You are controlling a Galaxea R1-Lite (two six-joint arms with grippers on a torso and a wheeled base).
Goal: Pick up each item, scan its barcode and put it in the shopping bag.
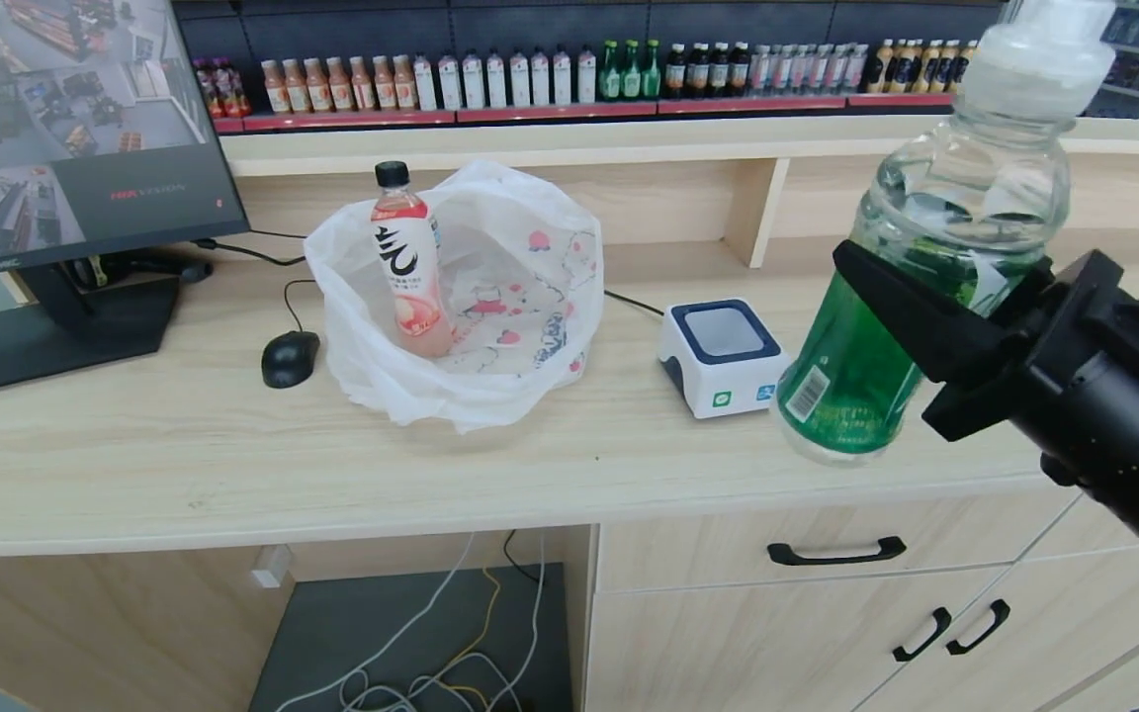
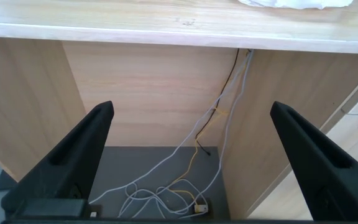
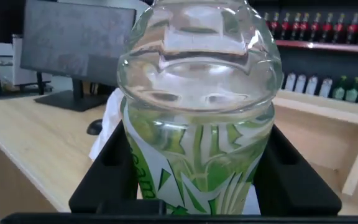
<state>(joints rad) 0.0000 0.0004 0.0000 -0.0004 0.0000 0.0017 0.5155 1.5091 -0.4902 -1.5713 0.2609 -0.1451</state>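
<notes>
My right gripper (image 1: 935,321) is shut on a clear bottle with a green label (image 1: 911,297) and holds it tilted in the air just right of the white barcode scanner (image 1: 720,356), its barcode facing down and left. In the right wrist view the same green-label bottle (image 3: 197,112) sits between the black fingers (image 3: 114,168). A white plastic shopping bag (image 1: 520,297) stands open on the counter with a pink drink bottle (image 1: 409,262) upright inside it. My left gripper (image 2: 191,155) is open below the counter edge, facing the cables in the knee space.
A monitor (image 1: 65,119) on a black stand fills the counter's left end, with a black mouse (image 1: 290,358) beside the bag. A raised wooden shelf (image 1: 629,148) runs behind, with rows of bottles beyond it. Drawers with black handles (image 1: 834,552) sit under the counter.
</notes>
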